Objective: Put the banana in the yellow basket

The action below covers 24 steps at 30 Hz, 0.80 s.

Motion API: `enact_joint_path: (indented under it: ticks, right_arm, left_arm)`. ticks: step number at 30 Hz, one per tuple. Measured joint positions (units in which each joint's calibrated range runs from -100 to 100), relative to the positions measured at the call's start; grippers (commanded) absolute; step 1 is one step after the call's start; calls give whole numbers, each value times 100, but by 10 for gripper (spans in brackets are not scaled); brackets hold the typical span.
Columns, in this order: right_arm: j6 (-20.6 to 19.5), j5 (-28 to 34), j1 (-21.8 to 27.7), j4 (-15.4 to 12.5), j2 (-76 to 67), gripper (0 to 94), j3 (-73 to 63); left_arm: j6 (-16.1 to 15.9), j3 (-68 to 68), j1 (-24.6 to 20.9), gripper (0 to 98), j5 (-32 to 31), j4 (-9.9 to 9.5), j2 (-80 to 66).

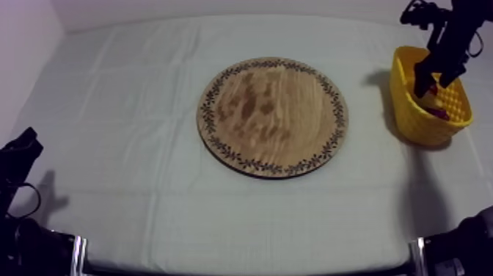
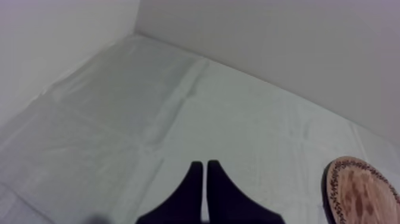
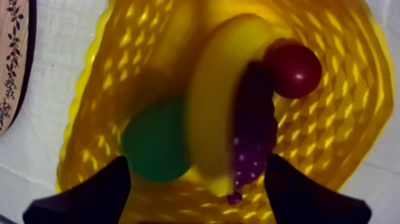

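The right hand (image 3: 196,170) is observed spread above the yellow basket (image 3: 357,101), in which the banana (image 3: 217,89) is lodged. The left hand (image 2: 205,170) is noted pressed together.

No text, label, brand, number or sign can be read in any view. The one marking is the dark leaf-and-vine pattern round the rim of the wooden board (image 1: 271,117), and that is ornament, not writing.
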Motion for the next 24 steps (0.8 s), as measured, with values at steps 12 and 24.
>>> enact_joint_path:
  ticks: [12, 24]
  right_arm:
    - [183, -55, 39, -235, -692, 772, -80]
    - [455, -928, 0, -670, -2278, 547, 816]
  left_arm:
    - [0, 0, 0, 1, 0, 0, 0]
    - [0, 0, 0, 1, 8, 0, 0]
